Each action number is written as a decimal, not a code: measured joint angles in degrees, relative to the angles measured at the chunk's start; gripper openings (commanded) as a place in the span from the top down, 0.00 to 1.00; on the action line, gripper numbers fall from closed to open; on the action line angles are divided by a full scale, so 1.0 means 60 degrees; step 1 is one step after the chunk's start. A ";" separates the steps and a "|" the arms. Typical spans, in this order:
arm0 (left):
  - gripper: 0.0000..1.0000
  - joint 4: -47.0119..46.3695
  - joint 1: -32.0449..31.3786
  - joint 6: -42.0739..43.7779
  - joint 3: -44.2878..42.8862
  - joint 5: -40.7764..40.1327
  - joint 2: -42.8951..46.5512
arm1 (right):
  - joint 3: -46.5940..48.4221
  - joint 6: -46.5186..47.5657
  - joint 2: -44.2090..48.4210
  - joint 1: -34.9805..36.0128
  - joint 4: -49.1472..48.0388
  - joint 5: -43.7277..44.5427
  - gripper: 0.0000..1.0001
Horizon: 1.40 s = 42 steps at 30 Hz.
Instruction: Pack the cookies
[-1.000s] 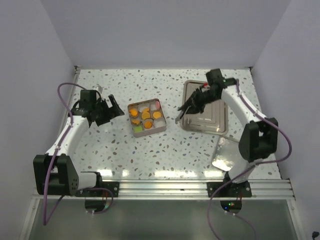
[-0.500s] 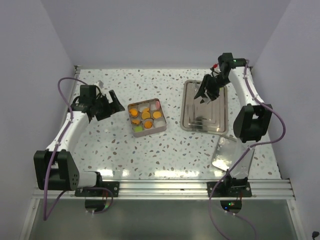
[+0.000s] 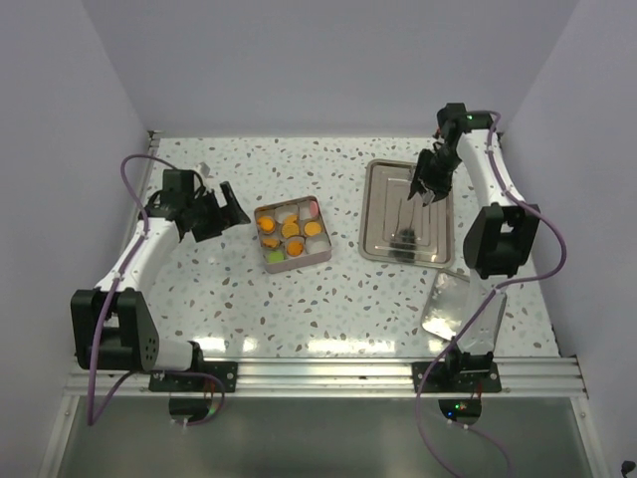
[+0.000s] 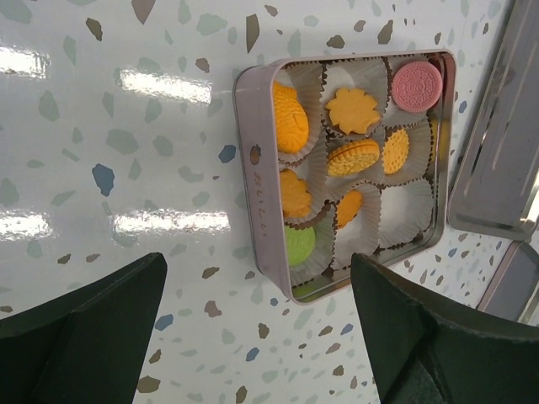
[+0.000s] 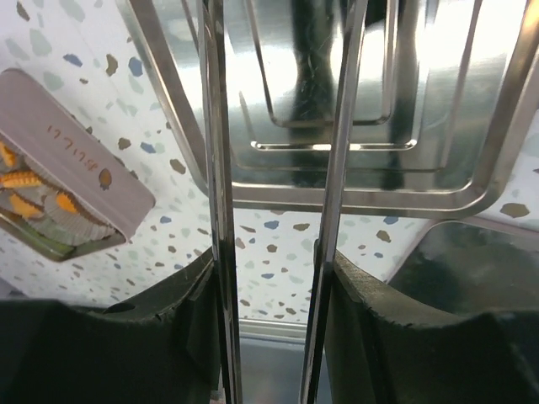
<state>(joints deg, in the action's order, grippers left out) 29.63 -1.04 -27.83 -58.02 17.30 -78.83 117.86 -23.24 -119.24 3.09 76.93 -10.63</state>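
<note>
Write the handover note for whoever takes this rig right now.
Left gripper: open, holding nothing, hovering left of the tin.
Right gripper: shut on tongs, above the tray.
Cookies: in the tin's paper cups; one cup looks empty.
Done: no cookie shows on the tray or table.
Left: probably fit the lid, which lies near the right arm's base.

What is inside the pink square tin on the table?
The tin holds white paper cups with cookies in most: orange ones, a pink one, a green one. One or two cups look empty. Anything beneath the cups is covered.
</note>
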 measured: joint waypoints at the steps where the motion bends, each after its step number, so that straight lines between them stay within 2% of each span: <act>1: 0.04 0.0000 0.0000 0.0000 -0.0004 0.0015 -0.0033 | 0.0124 0.0015 -0.0073 -0.0015 0.0036 0.0153 0.53; 8: 0.04 0.0091 0.0000 0.0073 -0.0342 0.0062 -0.0240 | 0.1162 0.0066 -0.0918 -0.0324 0.0007 0.0616 0.51; 9: 0.04 0.0102 0.0000 0.0084 -0.0441 0.0066 -0.0270 | 0.1235 0.0066 -0.1035 -0.0364 0.0011 0.0641 0.46; 12: 0.04 0.0109 0.0000 0.0106 -0.0616 0.0080 -0.0302 | 0.1384 0.0066 -0.1395 -0.0470 0.0011 0.0882 0.42; 16: 0.04 0.0171 0.0000 0.0113 -0.0688 0.0084 -0.0306 | 0.1526 0.0069 -0.1694 -0.0499 0.0018 0.1078 0.41; 34: 0.04 0.0226 0.0000 0.0178 -0.0729 0.0084 -0.0328 | 0.2175 0.0069 -0.2728 -0.0750 0.0029 0.1184 0.42; 42: 0.04 0.0237 0.0000 0.0182 -0.0747 0.0076 -0.0328 | 0.2248 0.0069 -0.2896 -0.0929 0.0033 0.1115 0.49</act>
<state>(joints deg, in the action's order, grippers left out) 31.05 -1.04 -26.74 -62.50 17.76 -80.79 131.35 -22.83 -136.62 -2.48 77.12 -3.95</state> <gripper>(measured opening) 0.963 0.534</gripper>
